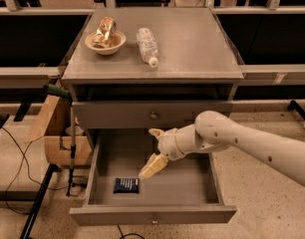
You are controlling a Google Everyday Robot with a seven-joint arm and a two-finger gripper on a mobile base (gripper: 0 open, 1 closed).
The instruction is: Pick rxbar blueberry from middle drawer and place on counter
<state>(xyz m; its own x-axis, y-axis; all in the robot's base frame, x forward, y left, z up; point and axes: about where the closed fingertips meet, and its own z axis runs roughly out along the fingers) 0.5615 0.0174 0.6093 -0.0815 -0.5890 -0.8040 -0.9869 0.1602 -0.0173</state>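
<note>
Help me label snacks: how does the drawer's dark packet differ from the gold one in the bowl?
The rxbar blueberry is navy, flat, in the middle drawer; the gold packet is shiny, crumpled, in a bowl on the counter. Both are ungripped; the gripper hovers open beside the rxbar.

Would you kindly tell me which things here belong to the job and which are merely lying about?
For the job: rxbar blueberry, lying in the open middle drawer; the counter; the hand, open, above the drawer floor beside the bar.
Lying about: bowl holding a foil packet; clear bottle on its side; both on the counter.
</note>
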